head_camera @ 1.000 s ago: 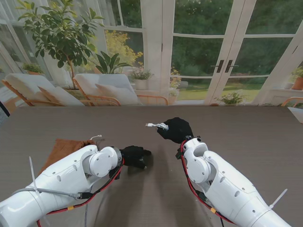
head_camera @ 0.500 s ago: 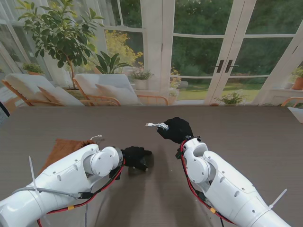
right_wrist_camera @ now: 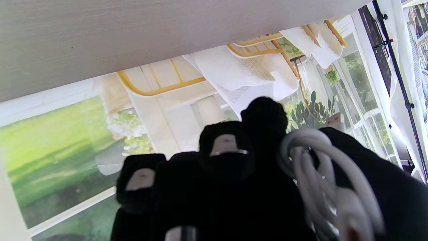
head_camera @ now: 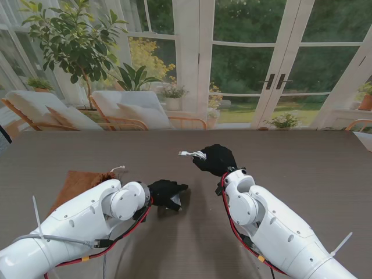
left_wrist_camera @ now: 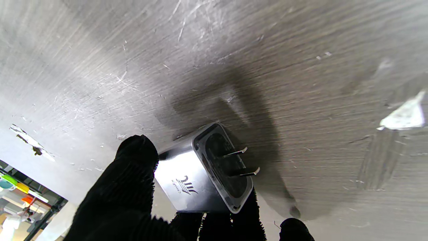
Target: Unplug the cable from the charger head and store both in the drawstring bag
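The charger head, a small white cube with two metal prongs, sat gripped in the robot's left hand. Black-gloved fingers pressed against its sides, and the prongs pointed away from the palm toward the grey table. In the left wrist view the block hung just over the tabletop, with its shadow on the surface beyond it; whether one corner touched the table could not be told. In the stand's view only a pale sliver of the charger head showed under the hand.

The white cable was apart from the charger head, bundled in loops and clasped in the right hand, whose gloved fingers were curled shut around it. That hand was farther from me than the charger head and to its right. A short end of the cable stuck out of the fist toward the left.

The brown drawstring bag lay flat on the table to the left of the charger head, partly hidden by the white left arm, with a pale cord end at its far edge. Neither the charger head nor the cable was in it.

Beyond the table, well past the charger head, stood lounge chairs, a leafy potted plant and glass doors onto a green garden.
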You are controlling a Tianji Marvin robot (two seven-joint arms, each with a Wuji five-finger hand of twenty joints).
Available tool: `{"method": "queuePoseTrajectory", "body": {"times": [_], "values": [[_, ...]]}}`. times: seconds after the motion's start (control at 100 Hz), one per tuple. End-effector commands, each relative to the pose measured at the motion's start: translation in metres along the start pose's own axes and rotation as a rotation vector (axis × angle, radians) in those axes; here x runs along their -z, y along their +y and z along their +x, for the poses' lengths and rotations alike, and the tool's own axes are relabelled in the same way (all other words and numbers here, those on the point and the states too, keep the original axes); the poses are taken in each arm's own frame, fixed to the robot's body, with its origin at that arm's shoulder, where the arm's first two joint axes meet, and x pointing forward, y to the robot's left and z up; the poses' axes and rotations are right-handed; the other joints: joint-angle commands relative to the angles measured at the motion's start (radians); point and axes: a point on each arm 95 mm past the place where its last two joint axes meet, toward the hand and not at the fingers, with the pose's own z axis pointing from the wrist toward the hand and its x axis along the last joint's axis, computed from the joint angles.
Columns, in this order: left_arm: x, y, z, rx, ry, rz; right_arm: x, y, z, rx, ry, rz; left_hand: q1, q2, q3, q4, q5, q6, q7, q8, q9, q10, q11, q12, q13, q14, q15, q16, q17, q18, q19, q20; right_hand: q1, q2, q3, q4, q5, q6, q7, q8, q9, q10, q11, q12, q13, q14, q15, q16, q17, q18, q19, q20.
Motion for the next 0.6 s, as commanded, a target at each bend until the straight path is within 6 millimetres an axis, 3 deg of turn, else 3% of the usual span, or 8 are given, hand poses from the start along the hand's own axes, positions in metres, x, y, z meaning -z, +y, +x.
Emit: {"method": "queuePoseTrajectory", "body": {"times": [0.0,0.17,0.27,0.37,0.51,0.59], "values": [[0.0001,0.0547,-0.0190,0.026,-0.051,-0.120,0.0005,-0.0023,0.0037,-0.004,0.006,0.016,-0.036,0.033,-0.028,0.041,-0.034,-0.030,-0.010,-0.011,0.016,0.045,-1.125,-0.750,0.020,0.120,-1.326,-0.630,-0.011,0.018,-0.017,-0.015,0.045,0.044,-0.008,0.017,0.021,0.073,0.067,0.000,0.036,0.088,0.111,0.013,-0.010,-0.074,0.053,0.002,0.568,-0.119,0.220,0.001],[0.0033,0.0513,-0.0206,-0.001,-0.050,-0.068,0.0005,-0.0023,0.0040,-0.003,0.007,0.018,-0.053,0.023,-0.020,0.046,-0.014,-0.037,0.007,0.000,0.022,0.043,-1.113,-0.715,0.019,0.127,-1.326,-0.631,-0.014,0.035,-0.005,0.017,0.046,0.044,-0.008,0.017,0.021,0.073,0.067,0.000,0.036,0.087,0.111,0.013,-0.010,-0.074,0.053,0.002,0.568,-0.119,0.220,0.001],[0.0038,0.0504,-0.0213,-0.015,-0.044,-0.031,0.0003,-0.0021,0.0043,-0.002,0.008,0.018,-0.085,0.003,0.054,0.036,0.020,-0.028,0.014,0.037,0.036,0.044,-1.103,-0.621,0.024,0.118,-1.320,-0.593,-0.018,0.034,-0.001,0.081,0.045,0.043,-0.008,0.017,0.021,0.073,0.067,0.000,0.036,0.087,0.112,0.013,-0.010,-0.074,0.053,0.002,0.568,-0.119,0.220,0.001],[0.0054,0.0483,-0.0215,-0.027,-0.041,-0.035,0.0002,-0.0019,0.0046,-0.002,0.008,0.019,-0.091,0.014,0.054,0.032,0.035,-0.011,0.011,0.030,0.025,0.025,-1.120,-0.677,0.027,0.064,-1.326,-0.627,-0.011,-0.004,-0.023,0.042,0.046,0.045,-0.009,0.017,0.021,0.073,0.068,-0.001,0.036,0.088,0.111,0.013,-0.010,-0.075,0.053,0.002,0.568,-0.120,0.220,0.002],[0.0059,0.0469,-0.0219,-0.033,-0.035,-0.004,0.0001,-0.0016,0.0055,-0.001,0.010,0.024,-0.084,0.008,0.064,0.034,0.075,0.008,0.034,0.057,0.029,0.049,-1.096,-0.629,0.030,0.069,-1.321,-0.624,-0.009,0.007,-0.007,0.045,0.047,0.043,-0.010,0.017,0.020,0.073,0.068,-0.001,0.036,0.088,0.111,0.013,-0.010,-0.074,0.053,0.002,0.568,-0.120,0.220,0.002],[0.0060,0.0464,-0.0219,-0.034,-0.031,0.036,0.0001,-0.0012,0.0060,-0.001,0.011,0.027,-0.084,-0.010,0.123,0.024,0.118,0.022,0.065,0.117,0.079,0.063,-1.078,-0.574,0.036,0.079,-1.304,-0.522,-0.018,0.015,0.016,0.116,0.048,0.043,-0.011,0.017,0.020,0.073,0.068,-0.001,0.036,0.088,0.111,0.013,-0.010,-0.074,0.053,0.002,0.568,-0.119,0.220,0.002]]}}
